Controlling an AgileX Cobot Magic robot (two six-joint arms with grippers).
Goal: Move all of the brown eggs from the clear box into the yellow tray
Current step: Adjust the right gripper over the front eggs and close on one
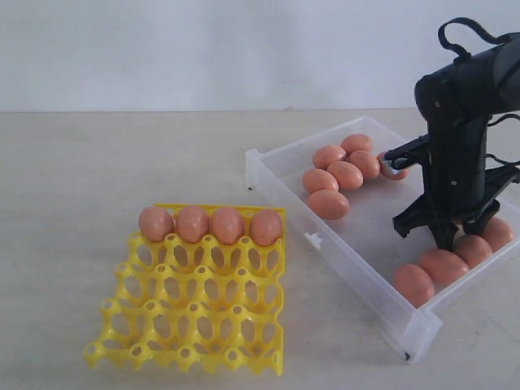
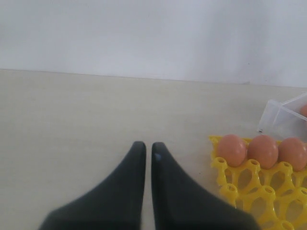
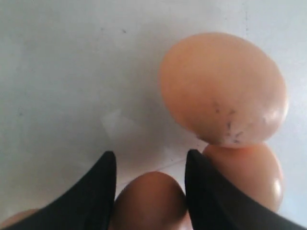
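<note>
Left fingers [image 2: 136,163]: pressed together with only a hairline seam between them, high over bare desk [image 1: 81,162], well apart from the clear box [image 1: 349,260]. The left arm itself was not seen in the exterior view.

Yellow tray [image 1: 183,357]: flat on the desk, left of the clear box and nearer the camera. Four brown eggs [image 1: 192,224] sat upright in its far row. The three nearer rows of cups stood open. A strip of bare desk lay between the tray's right edge and the box's long near wall.

Clear box: set at a slant. A far cluster of eggs [image 1: 345,175] lay bunched at its far end. The middle of the floor was bare. A near row of eggs [image 1: 443,266] lay along its right wall.

Right arm [image 1: 455,122]: black, entering from beyond the box's right side, with the wrist turned steeply down into the box over the near row. Right fingers [image 3: 98,196]: apart by an egg's width, still open at both flanks of one brown egg [image 3: 149,201]. Two more eggs lay just beside it, one touching the other.
</note>
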